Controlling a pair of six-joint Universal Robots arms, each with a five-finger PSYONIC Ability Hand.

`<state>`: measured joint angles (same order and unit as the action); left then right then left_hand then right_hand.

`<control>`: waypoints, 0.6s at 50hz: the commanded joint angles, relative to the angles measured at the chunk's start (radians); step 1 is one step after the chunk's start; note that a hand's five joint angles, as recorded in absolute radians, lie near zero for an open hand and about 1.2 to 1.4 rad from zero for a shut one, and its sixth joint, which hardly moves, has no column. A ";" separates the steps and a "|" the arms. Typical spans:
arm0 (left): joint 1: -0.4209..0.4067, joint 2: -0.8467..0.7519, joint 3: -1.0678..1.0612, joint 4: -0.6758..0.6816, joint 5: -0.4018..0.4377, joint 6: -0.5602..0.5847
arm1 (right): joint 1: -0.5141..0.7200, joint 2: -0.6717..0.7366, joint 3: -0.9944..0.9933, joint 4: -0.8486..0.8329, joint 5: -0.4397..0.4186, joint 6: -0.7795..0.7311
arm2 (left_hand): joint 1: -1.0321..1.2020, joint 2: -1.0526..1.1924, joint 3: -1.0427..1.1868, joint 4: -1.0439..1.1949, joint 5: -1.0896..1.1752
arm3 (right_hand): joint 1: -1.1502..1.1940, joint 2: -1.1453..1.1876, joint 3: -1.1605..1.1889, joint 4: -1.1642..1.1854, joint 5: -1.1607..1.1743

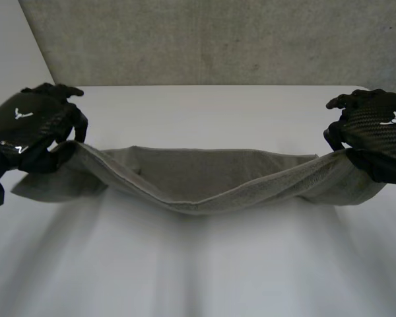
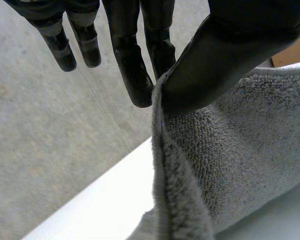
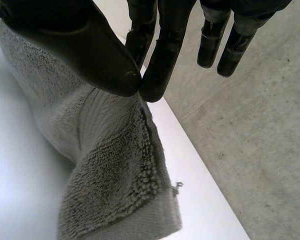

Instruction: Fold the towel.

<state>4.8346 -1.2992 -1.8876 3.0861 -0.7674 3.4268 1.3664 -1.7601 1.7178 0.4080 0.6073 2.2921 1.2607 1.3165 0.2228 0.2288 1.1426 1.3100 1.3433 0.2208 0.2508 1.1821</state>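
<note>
Over the white table [image 1: 198,277], the grey terry-cloth towel [image 1: 204,178] hangs with its long axis left to right, sagging midway between my hands. My left hand [image 1: 33,125] pinches its left end, thumb against fingers; my right hand [image 1: 373,129] pinches the right end likewise.

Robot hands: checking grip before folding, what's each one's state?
Left robot hand: shut on the towel, pinching one end.
Right robot hand: shut on the towel's other end.

The black left hand [image 1: 30,125] holds the left end of a grey terry-cloth towel [image 1: 204,178], and the black right hand [image 1: 376,129] holds its right end. Between them the towel sags in the middle over the white table [image 1: 204,271].
</note>
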 commanded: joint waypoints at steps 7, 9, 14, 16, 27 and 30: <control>-0.187 -0.531 0.260 0.089 -0.202 0.022 | 0.226 0.430 -0.201 -0.186 0.276 -0.025 | 0.136 0.080 -0.048 -0.054 0.079 | 0.086 0.053 -0.046 -0.076 0.040; -0.208 -0.648 0.367 0.088 -0.271 0.048 | 0.253 0.505 -0.248 -0.222 0.321 -0.020 | 0.136 0.080 -0.048 -0.054 0.079 | 0.086 0.053 -0.046 -0.076 0.040; -0.242 -0.782 0.500 0.088 -0.322 0.074 | 0.301 0.603 -0.297 -0.337 0.364 0.016 | 0.136 0.080 -0.048 -0.054 0.079 | 0.086 0.053 -0.046 -0.076 0.040; -0.251 -0.818 0.536 0.092 -0.328 0.078 | 0.321 0.626 -0.308 -0.387 0.396 0.033 | 0.136 0.080 -0.048 -0.054 0.079 | 0.086 0.053 -0.046 -0.076 0.040; -0.291 -1.005 0.699 0.170 -0.377 0.080 | 0.376 0.789 -0.362 -0.572 0.513 0.075 | 0.136 0.080 -0.048 -0.054 0.079 | 0.086 0.053 -0.046 -0.076 0.040; -0.296 -1.011 0.699 0.198 -0.378 0.080 | 0.376 0.815 -0.377 -0.593 0.520 0.076 | 0.136 0.080 -0.048 -0.054 0.079 | 0.086 0.053 -0.046 -0.076 0.040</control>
<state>4.5507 -2.2840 -1.1999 3.2183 -1.1364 3.5087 1.7378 -1.0009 1.3677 -0.1582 1.1199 2.3684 1.2607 1.3165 0.2228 0.2288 1.1427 1.3100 1.3433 0.2208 0.2508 1.1821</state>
